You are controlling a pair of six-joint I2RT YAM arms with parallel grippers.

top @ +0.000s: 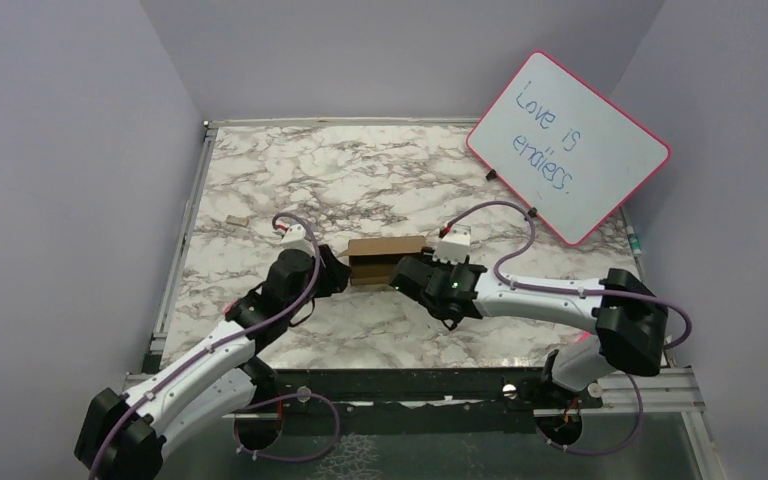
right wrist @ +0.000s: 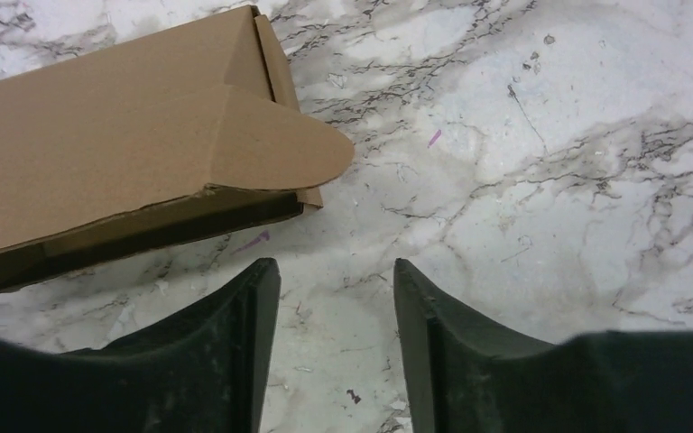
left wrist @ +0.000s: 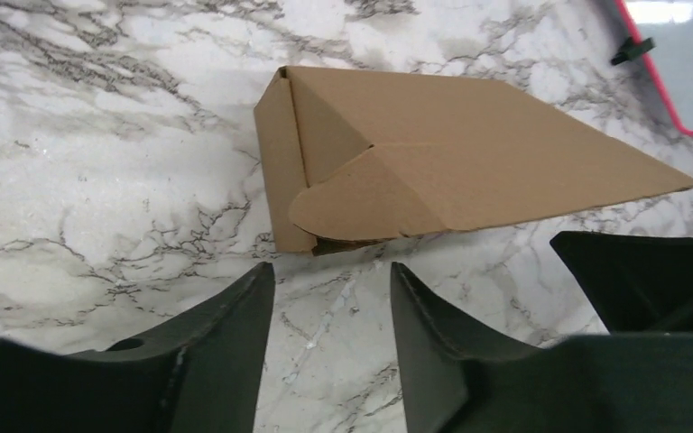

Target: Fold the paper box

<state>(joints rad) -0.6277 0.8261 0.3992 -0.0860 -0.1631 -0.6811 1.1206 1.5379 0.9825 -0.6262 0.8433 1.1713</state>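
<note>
The paper box is a small oblong of plain brown cardboard, folded up and lying on the marble table between my two arms. My left gripper stands at its left end, open, with only tabletop between the fingers. In the left wrist view the paper box lies just beyond my left gripper, a rounded flap hanging over its near side. My right gripper stands at the right end, open and empty. In the right wrist view the paper box lies up and left of my right gripper, its near edge gaping slightly.
A pink-framed whiteboard with handwriting leans at the back right. A tiny tan scrap lies at the left of the marble table. Grey walls close in the sides and back. The right gripper's dark body shows in the left wrist view.
</note>
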